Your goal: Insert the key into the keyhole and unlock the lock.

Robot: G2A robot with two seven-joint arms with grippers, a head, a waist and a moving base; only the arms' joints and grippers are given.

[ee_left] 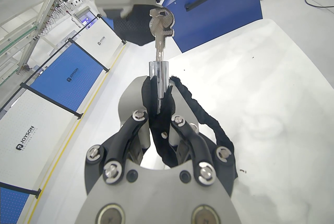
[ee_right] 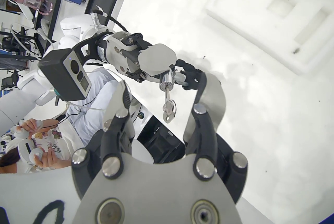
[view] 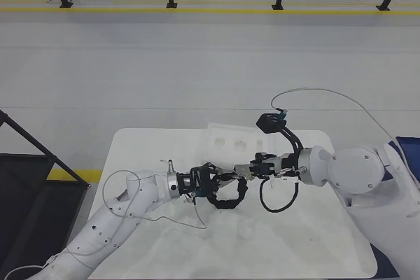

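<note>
The left gripper (ee_left: 157, 97) is clamped on the short chrome lock cylinder (ee_left: 158, 73) and holds it over the white table (view: 315, 238), near the table's middle. The small silver metal key (ee_left: 161, 23) has its blade in the keyhole at the cylinder's free end, and its flat head stands out clear. The right gripper (ee_right: 165, 90) has its fingers apart, one on either side of the key head. In the left wrist view one black pad (ee_left: 133, 32) lies just beside the head; you cannot tell whether it touches.

Handling: judge the key light, stiff and thin, with smooth plated faces that may slip. Take hold across the two flat faces of the head, so that the pads can pass a twist. Judge the cylinder rigid and slick. The black fabric-sleeved cable (ee_left: 206, 118) looks limp and will give no support, so the left grip must resist the turn.

Hidden: the depth of blade inside the keyhole is not visible. The cable covers one of the left gripper's fingers and its contact with the cylinder. The cable's far end is hard to make out in the top view
</note>
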